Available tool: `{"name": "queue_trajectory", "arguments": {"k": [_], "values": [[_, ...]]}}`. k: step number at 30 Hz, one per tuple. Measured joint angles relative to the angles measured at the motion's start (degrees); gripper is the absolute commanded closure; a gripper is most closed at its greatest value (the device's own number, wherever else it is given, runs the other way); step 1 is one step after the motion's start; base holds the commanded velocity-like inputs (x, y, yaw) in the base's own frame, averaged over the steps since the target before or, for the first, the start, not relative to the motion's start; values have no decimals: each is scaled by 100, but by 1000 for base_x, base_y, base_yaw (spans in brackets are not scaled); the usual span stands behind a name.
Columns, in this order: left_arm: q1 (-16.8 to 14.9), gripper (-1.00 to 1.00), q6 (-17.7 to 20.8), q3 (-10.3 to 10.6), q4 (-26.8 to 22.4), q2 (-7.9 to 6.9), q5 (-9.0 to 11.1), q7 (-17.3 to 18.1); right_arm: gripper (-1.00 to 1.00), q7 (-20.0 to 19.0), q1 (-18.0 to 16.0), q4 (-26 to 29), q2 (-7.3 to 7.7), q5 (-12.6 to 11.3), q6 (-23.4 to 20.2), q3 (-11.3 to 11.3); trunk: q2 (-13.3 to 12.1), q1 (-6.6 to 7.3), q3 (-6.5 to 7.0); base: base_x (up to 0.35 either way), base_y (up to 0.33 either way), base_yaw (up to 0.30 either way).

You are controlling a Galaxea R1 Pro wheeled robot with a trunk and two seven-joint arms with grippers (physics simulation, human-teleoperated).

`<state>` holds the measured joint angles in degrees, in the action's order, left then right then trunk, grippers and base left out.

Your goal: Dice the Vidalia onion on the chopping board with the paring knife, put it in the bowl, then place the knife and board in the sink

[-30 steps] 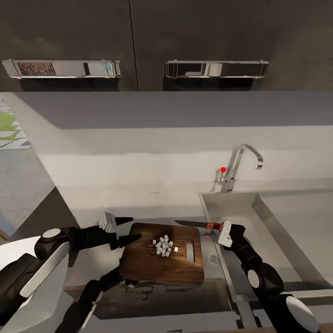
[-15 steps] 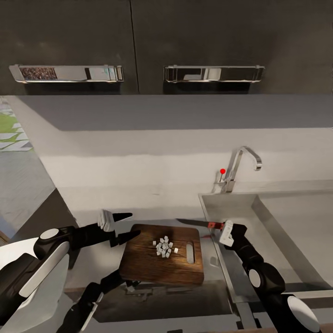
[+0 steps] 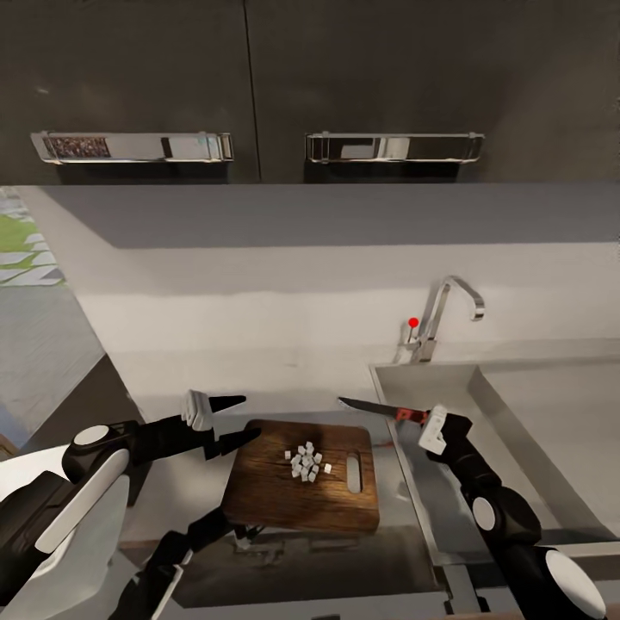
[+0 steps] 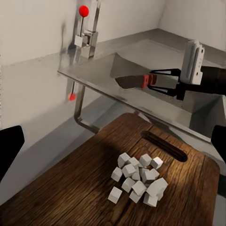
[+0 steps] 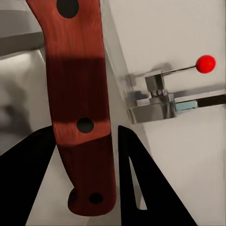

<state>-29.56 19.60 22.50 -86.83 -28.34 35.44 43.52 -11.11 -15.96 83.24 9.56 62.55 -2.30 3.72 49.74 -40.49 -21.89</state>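
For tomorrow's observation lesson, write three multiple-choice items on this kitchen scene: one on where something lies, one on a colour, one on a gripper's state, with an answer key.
1. Where are the diced onion cubes?
A. in the sink
B. on the chopping board
C. in a bowl

2. What colour is the paring knife's handle?
A. red
B. white
C. green

3. What is the left gripper doing?
A. shut on the knife
B. shut on the board
C. open, holding nothing

Answers:
1 B: the diced onion sits in a small heap on the chopping board, beside its slot hole.
2 A: the paring knife has a red handle, seen close in the right wrist view, clamped in the right gripper.
3 C: the left gripper has its fingers spread at the board's left end, with nothing between them.
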Motion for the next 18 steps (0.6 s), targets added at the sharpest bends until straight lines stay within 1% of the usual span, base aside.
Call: {"name": "queue_trajectory", "arguments": {"k": [3,6,16,18], "values": [[0,-100,0,0,0,1,0,-1,100,2,0,12,-2,-94,1,-26,0,0,22,0,0,0],[0,-100,0,3,0,2,0,-1,100,6,0,22,-3,-137,0,-21,0,0,44,0,0,-19],[0,-100,0,8,0,2,0,-6,100,13,0,24,-8,-149,1,87,0,0,117,0,0,-54],[0,-100,0,8,0,1,0,-7,100,139,0,24,-12,-154,10,112,0,0,120,0,0,-7]]}}
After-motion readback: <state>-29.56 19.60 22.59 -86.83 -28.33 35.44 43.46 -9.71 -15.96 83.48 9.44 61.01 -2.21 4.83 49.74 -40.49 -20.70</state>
